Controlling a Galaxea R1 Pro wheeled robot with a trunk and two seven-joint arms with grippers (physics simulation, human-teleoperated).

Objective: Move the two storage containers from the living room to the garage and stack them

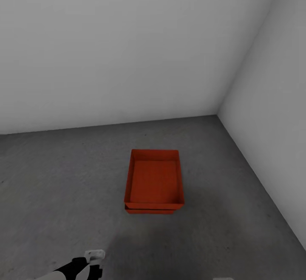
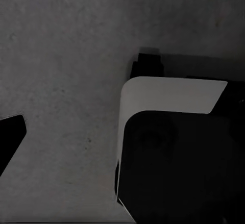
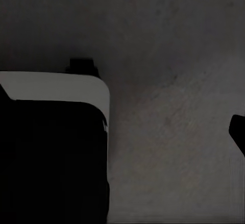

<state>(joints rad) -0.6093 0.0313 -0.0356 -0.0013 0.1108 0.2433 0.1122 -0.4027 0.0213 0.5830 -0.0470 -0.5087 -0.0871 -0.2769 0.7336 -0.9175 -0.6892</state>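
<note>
Two orange-red storage containers stand stacked on the dark grey floor [image 1: 63,195] of the garage, near the corner of two white walls. The upper container [image 1: 155,180] is open-topped and empty. Of the lower container [image 1: 149,211], just a thin strip of front rim shows beneath it. My left arm [image 1: 78,268] is low at the near edge, well short of the stack. In the left wrist view, one dark finger [image 2: 10,138] of my left gripper [image 2: 122,142] sits at the frame's edge over bare floor. My right gripper [image 3: 122,132] shows one finger [image 3: 238,132] the same way. Both hold nothing.
White walls [image 1: 127,46] meet in a corner behind and to the right of the stack; the right wall [image 1: 272,114] runs close alongside. My own white-and-black base [image 2: 168,132] [image 3: 51,132] shows under both wrists. Grey floor lies open to the left.
</note>
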